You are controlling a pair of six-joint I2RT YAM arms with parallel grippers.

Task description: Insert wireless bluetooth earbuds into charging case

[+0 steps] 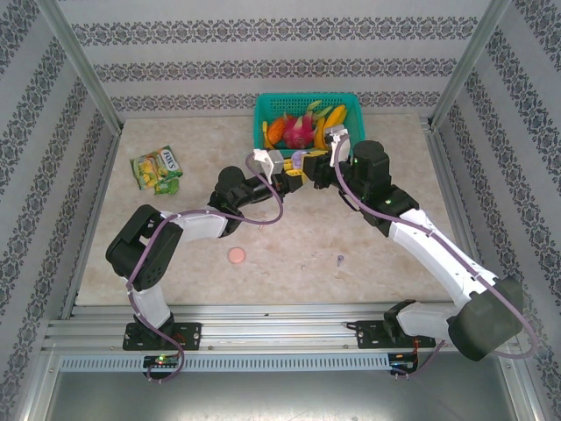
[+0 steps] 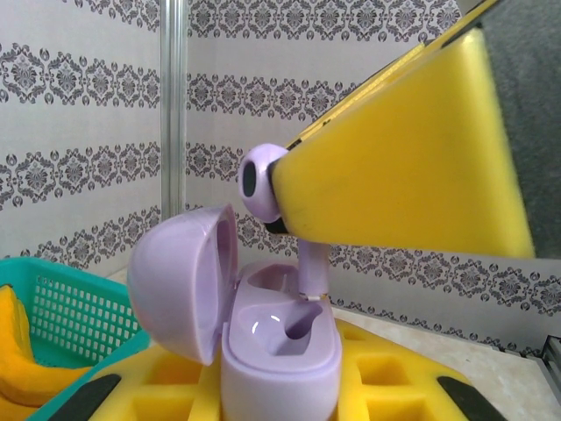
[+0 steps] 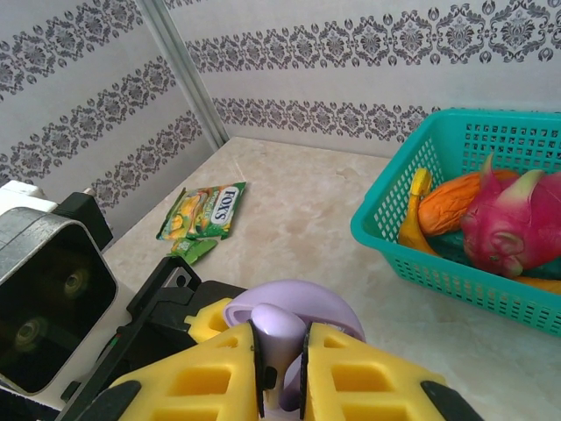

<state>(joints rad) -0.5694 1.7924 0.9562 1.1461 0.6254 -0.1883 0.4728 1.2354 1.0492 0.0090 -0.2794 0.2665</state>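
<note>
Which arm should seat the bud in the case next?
Right. The right claw grips the lilac earbud, stem just above a slot of the open purple case. The left claw is busy holding that case upright.

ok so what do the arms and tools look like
Both arms have white links with black joint housings; lilac cables loop along the left arm and right arm. The left tool and right tool have blocky yellow fingers with black edges.

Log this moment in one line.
left end effector: shut on open case | right end effector: shut on lilac bud | stem at case, not seated
</note>
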